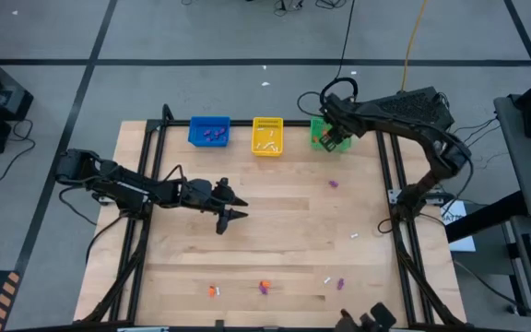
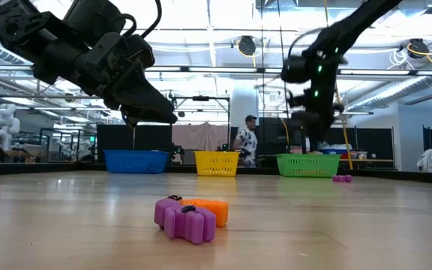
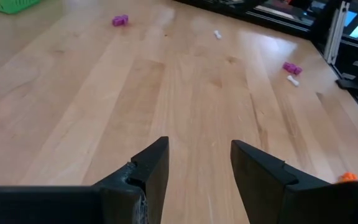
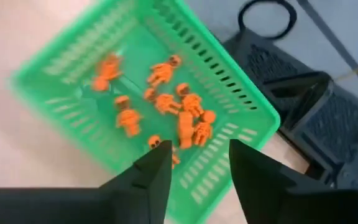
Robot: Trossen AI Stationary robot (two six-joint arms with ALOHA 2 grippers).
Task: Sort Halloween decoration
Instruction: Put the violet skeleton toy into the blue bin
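Orange figurines (image 4: 166, 109) lay heaped in the green basket (image 4: 61, 56) at the far edge of the wooden table (image 1: 275, 231). The right gripper (image 4: 197, 165) hung directly above that basket, its fingers partly open with nothing between them. Purple trinkets (image 1: 214, 135) sat in the blue basket (image 1: 194, 129), and white pieces (image 1: 266, 138) in the yellow basket (image 1: 267, 123) between the other two.

Loose decorations were scattered over the tabletop: a purple piece (image 1: 333, 183) near the green basket, a white one (image 1: 354, 236) toward the right side, and along the near edge an orange piece (image 1: 213, 290), an orange and purple pair (image 2: 190, 216) touching each other, another white piece (image 1: 326, 279) and another purple one (image 1: 341, 283).

The left gripper (image 1: 238, 205) hovered over the bare middle of the table, well apart from every trinket, its fingers (image 3: 151, 171) partly open and empty.

In the room beyond the table a person (image 2: 244, 141) stood behind the baskets.
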